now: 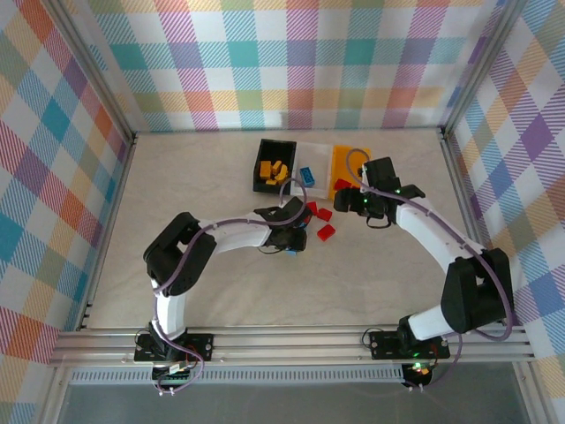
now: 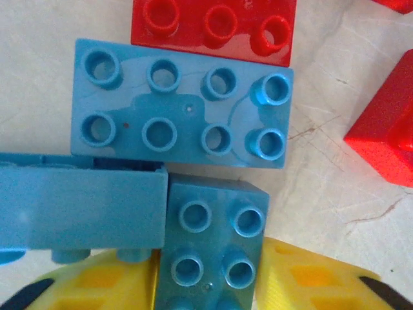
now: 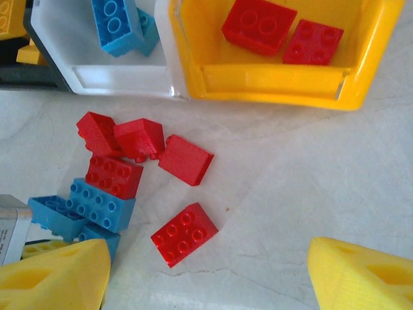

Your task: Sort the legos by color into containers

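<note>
Left pincer [image 2: 206, 284] clamped shut on small blue brick [image 2: 213, 239], low on the tabletop [image 1: 203, 177]. White bin [image 1: 318, 155] lies at one o'clock from it. Right pincer [image 3: 206, 274] wide open, empty.

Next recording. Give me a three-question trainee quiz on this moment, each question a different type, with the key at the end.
1. True or false: the yellow-orange bin holds two red bricks.
2. Which colour of brick lies in the white bin? A red, B blue, C yellow.
3. Fill in: the left gripper is shut on a small brick whose colour is ___.
Key: 1 true; 2 B; 3 blue.
</note>
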Available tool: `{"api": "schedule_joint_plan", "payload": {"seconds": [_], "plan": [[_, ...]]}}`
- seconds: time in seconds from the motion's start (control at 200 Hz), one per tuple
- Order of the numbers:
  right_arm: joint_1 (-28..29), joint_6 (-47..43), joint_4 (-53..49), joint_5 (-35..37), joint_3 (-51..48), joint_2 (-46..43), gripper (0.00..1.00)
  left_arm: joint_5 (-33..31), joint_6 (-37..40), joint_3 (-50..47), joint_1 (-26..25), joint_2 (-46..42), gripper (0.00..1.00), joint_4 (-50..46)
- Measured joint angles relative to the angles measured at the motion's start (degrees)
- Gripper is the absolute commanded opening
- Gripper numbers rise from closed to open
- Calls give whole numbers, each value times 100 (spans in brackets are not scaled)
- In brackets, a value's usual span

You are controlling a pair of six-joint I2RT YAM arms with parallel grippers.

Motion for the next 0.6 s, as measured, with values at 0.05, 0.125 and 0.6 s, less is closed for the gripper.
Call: {"api": "schedule_joint_plan", "payload": {"seconds": [0.05,0.125,0.6], "plan": [[28,37,-4,-2,-105,-81,80,2,20,-107,-44,-92,21,-4],[101,63,4,-24,-240,-173,80,17,0,-306,-120,-280,17,-105],[1093,-295,-42,55,-527,590,86,11,426,33,234,-1574,18,-1174]]}}
